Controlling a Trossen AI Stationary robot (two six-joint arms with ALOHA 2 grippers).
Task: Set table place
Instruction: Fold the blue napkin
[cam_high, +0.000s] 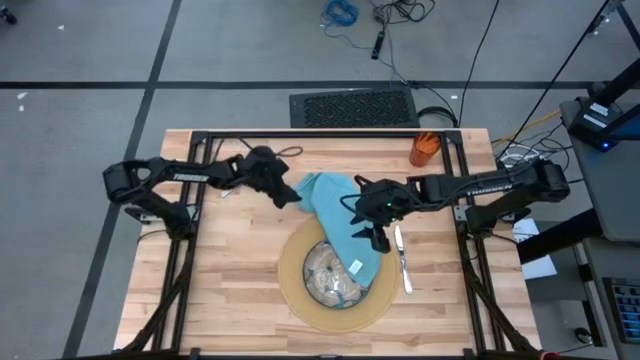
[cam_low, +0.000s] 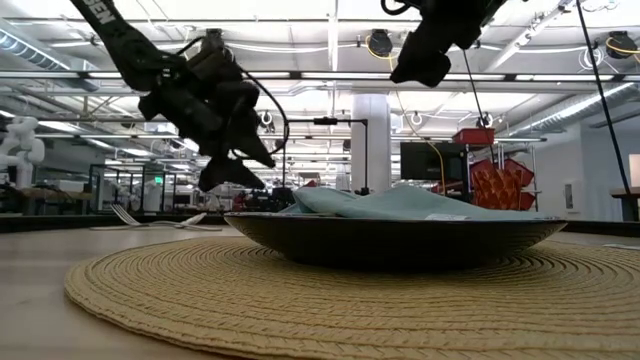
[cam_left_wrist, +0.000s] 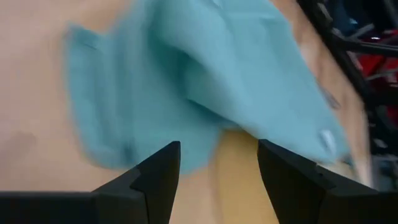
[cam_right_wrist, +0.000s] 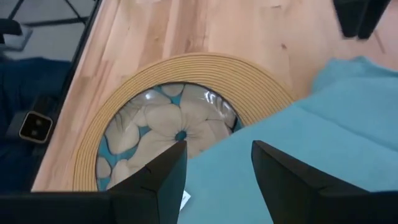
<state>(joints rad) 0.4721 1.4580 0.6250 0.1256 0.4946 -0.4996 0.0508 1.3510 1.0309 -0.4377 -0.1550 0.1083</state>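
- While my right gripper (cam_high: 374, 232) hangs above the teal napkin (cam_high: 338, 215), its fingers stand apart, gripping nothing.
- My left gripper (cam_high: 290, 196), also apart and empty, sits at the napkin's far-left edge.
- Napkin drapes over the glass bowl (cam_high: 332, 276) on the round mat (cam_high: 296, 290).
- Silverware (cam_high: 402, 258) lies just right of the mat on the table (cam_high: 230, 280); orange cup (cam_high: 425, 148) far right corner.

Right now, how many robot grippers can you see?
2. The left gripper hovers by the teal napkin; the right gripper above it, near the patterned bowl. Both open.
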